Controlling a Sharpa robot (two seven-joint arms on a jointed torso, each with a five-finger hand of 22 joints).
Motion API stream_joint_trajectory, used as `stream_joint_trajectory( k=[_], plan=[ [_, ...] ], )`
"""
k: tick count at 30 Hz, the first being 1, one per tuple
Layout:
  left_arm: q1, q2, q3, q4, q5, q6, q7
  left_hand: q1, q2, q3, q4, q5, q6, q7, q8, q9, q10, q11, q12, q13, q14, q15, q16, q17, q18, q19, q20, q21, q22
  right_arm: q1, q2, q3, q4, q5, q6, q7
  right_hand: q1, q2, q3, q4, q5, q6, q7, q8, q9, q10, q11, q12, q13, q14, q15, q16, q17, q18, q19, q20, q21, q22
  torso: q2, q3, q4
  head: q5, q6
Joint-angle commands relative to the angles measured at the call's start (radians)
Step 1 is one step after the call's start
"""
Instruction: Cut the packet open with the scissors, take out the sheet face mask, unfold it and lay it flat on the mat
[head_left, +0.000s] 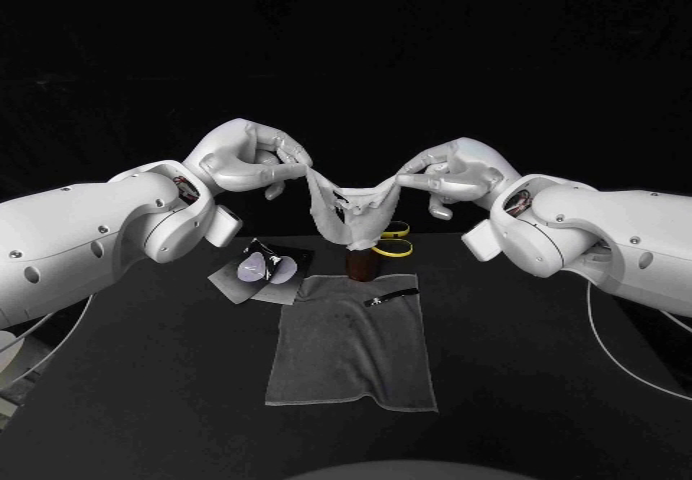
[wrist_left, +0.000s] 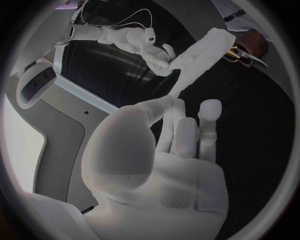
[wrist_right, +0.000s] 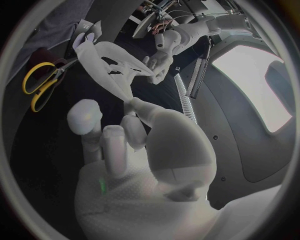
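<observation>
white mask (head_left: 351, 215) aloft: left hand (head_left: 248, 158), right hand (head_left: 459, 172)

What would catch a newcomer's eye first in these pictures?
The white sheet mask hangs stretched in the air between the left hand and the right hand, each pinching an edge. Below lies the grey mat, with the opened packet beside it and yellow-handled scissors behind.
</observation>
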Motion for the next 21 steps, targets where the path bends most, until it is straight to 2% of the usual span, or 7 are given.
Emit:
stream_joint_trajectory(
  k=[1,7,9,10,14,17,21],
  plan=[
    [0.015,0.001,-0.004,-0.012,0.001,0.030,0.001,0.003,0.005,0.002,-0.002,0.003,-0.001,0.007,0.004,-0.001,-0.006,-0.001,0.004,0.001,0.000,-0.001,0.000,0.015,0.007,0.003,0.001,0.010,0.008,0.025,0.005,-0.004,-0.025,-0.014,-0.006,0.009,0.008,0.002,0.024,-0.028,0.003,0.014,-0.008,0.039,0.036,0.017,-0.015,-0.001,0.004,0.081,-0.006,0.003,0.179,0.010,0.006,-0.001,0.002,0.041,-0.004,-0.0021,-0.0006,-0.002,0.007],
    [0.030,-0.008,-0.003,-0.006,-0.008,0.027,0.001,0.006,0.007,0.001,-0.002,0.003,-0.001,0.007,0.005,-0.002,-0.006,0.000,0.004,0.000,0.005,0.000,0.004,0.026,0.005,0.007,0.002,0.018,0.016,0.049,0.004,-0.010,-0.028,-0.007,-0.009,0.018,0.007,0.000,0.025,-0.028,0.003,0.014,-0.008,0.039,0.037,0.016,-0.015,-0.002,0.003,0.081,-0.006,0.003,0.179,0.010,0.006,-0.001,0.002,0.041,0.003,-0.0020,0.0000,0.004,0.011],
    [0.037,-0.006,-0.025,-0.012,-0.011,0.047,-0.011,0.005,0.004,-0.003,-0.002,0.003,0.001,0.008,0.007,-0.003,-0.004,0.000,0.005,0.000,-0.006,0.000,-0.001,0.002,0.009,-0.002,0.003,0.008,0.007,0.056,0.012,-0.026,-0.047,0.011,-0.009,0.008,0.007,0.000,0.025,-0.029,0.003,0.015,-0.008,0.040,0.038,0.018,-0.015,0.001,0.006,0.082,-0.006,0.005,0.181,0.008,0.009,-0.001,0.012,0.044,-0.014,-0.0015,0.0021,0.002,0.024],
    [0.039,-0.005,-0.026,-0.010,-0.014,0.047,-0.009,0.005,0.003,-0.004,-0.002,0.003,0.001,0.009,0.007,-0.003,-0.004,0.000,0.005,0.000,-0.013,0.000,-0.005,-0.012,0.011,-0.010,0.003,-0.001,0.000,0.056,0.014,-0.031,-0.047,0.015,-0.006,0.009,0.006,0.000,0.024,-0.029,0.003,0.015,-0.008,0.040,0.038,0.017,-0.015,-0.001,0.005,0.082,-0.006,0.004,0.180,0.008,0.009,-0.001,0.014,0.045,-0.016,-0.0021,0.0019,0.006,0.019],
    [0.034,-0.010,-0.004,-0.002,-0.021,0.020,0.000,0.011,0.006,-0.001,-0.005,0.003,0.000,0.008,0.007,-0.005,-0.005,0.000,0.004,-0.001,0.010,0.000,0.008,0.037,0.005,0.011,0.003,0.027,0.023,0.044,0.012,-0.020,-0.038,0.014,-0.010,0.027,0.007,0.000,0.026,-0.030,0.003,0.014,-0.008,0.040,0.038,0.015,-0.015,-0.005,0.001,0.081,-0.006,0.002,0.178,0.010,0.006,-0.001,0.002,0.041,-0.001,-0.0049,-0.0013,0.009,0.018],
    [0.040,-0.010,-0.031,0.001,-0.033,0.045,-0.013,0.008,0.002,-0.005,-0.002,0.003,0.002,0.010,0.008,-0.006,-0.002,0.001,0.005,-0.002,-0.014,0.001,-0.004,-0.014,0.011,-0.011,0.004,0.002,0.003,0.047,0.016,-0.037,-0.052,0.031,-0.009,0.016,0.007,0.000,0.027,-0.030,0.003,0.014,-0.008,0.040,0.039,0.018,-0.015,0.000,0.006,0.081,-0.006,0.002,0.179,0.009,0.007,-0.001,0.005,0.042,-0.016,-0.0022,0.0040,0.003,0.023],
    [0.033,-0.027,-0.009,0.021,-0.051,0.019,-0.010,0.015,0.005,-0.003,-0.004,0.003,0.001,0.009,0.008,-0.009,-0.003,0.002,0.002,-0.004,0.006,0.002,0.006,0.031,0.006,0.006,0.005,0.026,0.024,0.026,0.012,-0.028,-0.029,0.023,-0.010,0.029,0.007,0.001,0.028,-0.031,0.003,0.013,-0.008,0.041,0.040,0.016,-0.015,-0.006,0.001,0.080,-0.006,-0.001,0.175,0.010,0.005,-0.001,-0.001,0.040,0.002,-0.0066,-0.0036,0.010,0.018]
  ],
)
